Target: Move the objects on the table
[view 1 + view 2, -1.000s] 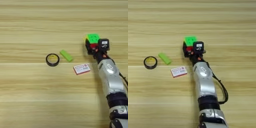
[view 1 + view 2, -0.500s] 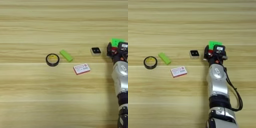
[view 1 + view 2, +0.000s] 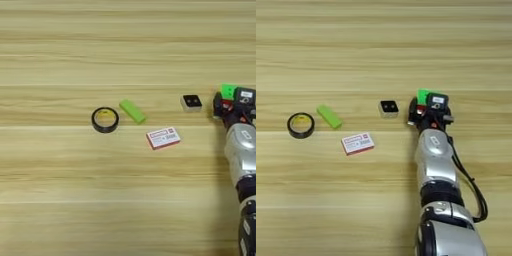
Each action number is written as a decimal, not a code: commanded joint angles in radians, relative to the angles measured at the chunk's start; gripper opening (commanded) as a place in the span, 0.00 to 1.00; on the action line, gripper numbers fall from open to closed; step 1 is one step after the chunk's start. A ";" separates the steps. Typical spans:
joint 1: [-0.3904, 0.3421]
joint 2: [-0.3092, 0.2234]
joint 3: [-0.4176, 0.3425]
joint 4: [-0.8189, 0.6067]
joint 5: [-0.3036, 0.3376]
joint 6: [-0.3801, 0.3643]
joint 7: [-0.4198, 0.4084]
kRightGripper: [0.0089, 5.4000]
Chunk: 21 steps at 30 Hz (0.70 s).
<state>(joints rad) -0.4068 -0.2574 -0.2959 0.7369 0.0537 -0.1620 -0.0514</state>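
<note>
Lime green bar (image 3: 132,110) lies slanted on the table (image 3: 75,200), long axis running upper-left to lower-right, beside the tape ring (image 3: 105,120). Right eye: gripper (image 3: 423,107) clamps the puzzle cube (image 3: 423,96), right of the small block (image 3: 388,108).

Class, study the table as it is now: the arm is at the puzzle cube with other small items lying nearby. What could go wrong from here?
1. The right gripper hides most of the puzzle cube, so its hold cannot be judged; the cube might slip.
2. The black-topped block lies just left of the cube; a leftward sweep could knock it.
3. The card box lies near the forearm's left side and could be brushed.
</note>
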 commanded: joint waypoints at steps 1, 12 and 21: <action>-0.082 -0.040 0.004 -0.027 0.005 -0.032 0.009 0.61; -0.081 -0.037 0.009 -0.031 0.010 -0.034 0.014 0.79; -0.015 -0.010 0.021 -0.224 0.021 -0.008 0.016 0.98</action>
<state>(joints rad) -0.3893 -0.2540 -0.2806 0.6307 0.0637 -0.1647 -0.0375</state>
